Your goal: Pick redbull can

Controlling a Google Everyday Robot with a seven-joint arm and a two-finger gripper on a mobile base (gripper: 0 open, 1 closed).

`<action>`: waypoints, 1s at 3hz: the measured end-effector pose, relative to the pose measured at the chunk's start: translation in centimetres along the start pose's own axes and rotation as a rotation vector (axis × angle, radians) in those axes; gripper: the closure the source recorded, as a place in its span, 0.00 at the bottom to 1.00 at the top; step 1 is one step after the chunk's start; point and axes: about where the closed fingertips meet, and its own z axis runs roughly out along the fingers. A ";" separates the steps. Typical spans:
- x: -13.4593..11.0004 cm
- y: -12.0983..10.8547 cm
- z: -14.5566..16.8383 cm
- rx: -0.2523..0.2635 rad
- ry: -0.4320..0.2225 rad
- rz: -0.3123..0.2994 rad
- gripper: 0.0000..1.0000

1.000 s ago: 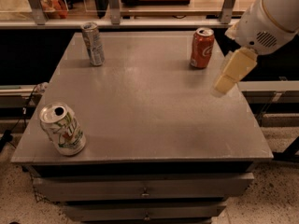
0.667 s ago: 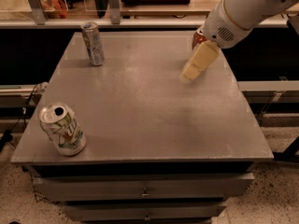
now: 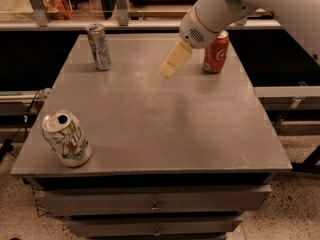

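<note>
The redbull can (image 3: 99, 46) is tall, slim, silver and blue, and stands upright at the far left of the grey table (image 3: 150, 119). My gripper (image 3: 171, 65) hangs above the far middle of the table on the white arm that comes in from the upper right. It is well to the right of the redbull can and holds nothing that I can see.
A red-orange soda can (image 3: 216, 52) stands at the far right, just right of the arm. A wider white and green can (image 3: 66, 138) stands upright near the front left corner. Rails and a shelf run behind the table. Drawers sit under the front edge.
My gripper has moved left across the far side of the table, from beyond the red-orange can towards the redbull can. The cans have not moved.
</note>
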 end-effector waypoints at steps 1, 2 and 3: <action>-1.6 -0.1 2.4 -0.016 -0.089 0.029 0.00; -5.0 0.1 8.2 -0.067 -0.256 0.099 0.00; -9.3 -0.8 13.2 -0.096 -0.409 0.141 0.00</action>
